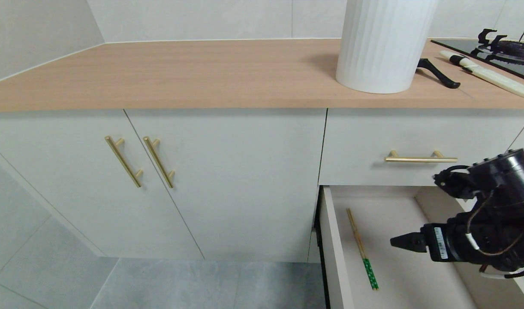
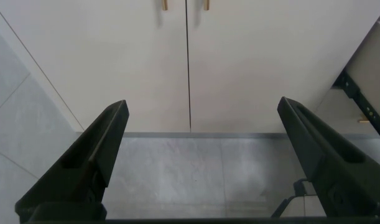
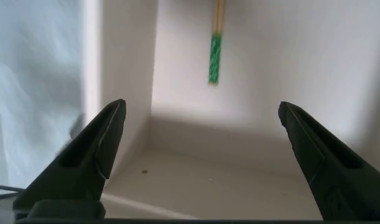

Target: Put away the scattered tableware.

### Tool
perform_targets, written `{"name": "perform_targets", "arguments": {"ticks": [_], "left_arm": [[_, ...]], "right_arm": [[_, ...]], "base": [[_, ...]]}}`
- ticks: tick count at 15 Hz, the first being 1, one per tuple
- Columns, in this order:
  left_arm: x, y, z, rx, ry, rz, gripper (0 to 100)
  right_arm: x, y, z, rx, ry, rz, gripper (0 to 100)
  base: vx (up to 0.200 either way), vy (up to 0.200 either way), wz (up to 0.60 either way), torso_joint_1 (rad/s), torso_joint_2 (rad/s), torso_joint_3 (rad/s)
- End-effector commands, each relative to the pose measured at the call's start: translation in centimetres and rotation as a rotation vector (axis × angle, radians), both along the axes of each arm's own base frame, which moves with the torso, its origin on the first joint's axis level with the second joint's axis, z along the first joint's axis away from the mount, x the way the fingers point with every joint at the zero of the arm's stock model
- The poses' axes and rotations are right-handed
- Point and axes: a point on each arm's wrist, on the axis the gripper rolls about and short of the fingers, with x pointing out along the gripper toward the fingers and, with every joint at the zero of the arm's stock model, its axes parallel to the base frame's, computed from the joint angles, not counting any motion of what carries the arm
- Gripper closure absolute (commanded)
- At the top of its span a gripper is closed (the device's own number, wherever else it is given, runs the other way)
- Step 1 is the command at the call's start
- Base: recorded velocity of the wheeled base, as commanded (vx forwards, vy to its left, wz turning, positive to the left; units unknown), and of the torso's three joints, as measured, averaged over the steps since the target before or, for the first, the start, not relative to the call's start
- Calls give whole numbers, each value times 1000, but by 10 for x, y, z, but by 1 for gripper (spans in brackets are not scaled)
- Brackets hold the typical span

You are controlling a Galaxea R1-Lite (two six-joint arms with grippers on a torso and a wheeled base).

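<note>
Left gripper (image 2: 202,104) hangs with fingers spread wide above the floor (image 2: 196,171), facing the cabinet doors (image 1: 167,180). Moving right, I've got the drawer (image 1: 333,240) standing open, with the chopsticks (image 1: 362,253) lying on its bottom near the left wall, green ends toward the front. Right gripper (image 1: 401,241) hovers over the drawer close beside them, fingers apart. On the counter (image 1: 180,73) I see a white jar (image 1: 382,43), a black handle (image 1: 438,74) and a knife (image 1: 491,76).

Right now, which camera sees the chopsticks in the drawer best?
The head view: it shows the chopsticks whole, lying in the open drawer. The right wrist view catches their green end and a little wood. The left wrist view faces the cabinet doors and floor.
</note>
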Motion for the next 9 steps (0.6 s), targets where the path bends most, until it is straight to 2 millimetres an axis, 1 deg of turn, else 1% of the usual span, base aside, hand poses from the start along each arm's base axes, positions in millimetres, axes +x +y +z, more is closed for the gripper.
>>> {"name": "perform_targets", "arguments": {"ticks": [1, 3, 7, 9], "left_arm": [[0, 0, 0, 0, 0, 0, 0], [0, 0, 0, 0, 0, 0, 0], [0, 0, 0, 0, 0, 0, 0], [0, 0, 0, 0, 0, 0, 0]], "right_arm": [[-24, -23, 34, 15, -161, -17, 0], [-25, -28, 36, -5, -178, -18, 0], [-27, -29, 33, -36, -178, 0, 0], [-29, -30, 35, -39, -191, 6, 0]], "base": [[0, 0, 0, 0, 0, 0], [0, 0, 0, 0, 0, 0], [0, 0, 0, 0, 0, 0], [0, 0, 0, 97, -239, -127]]}}
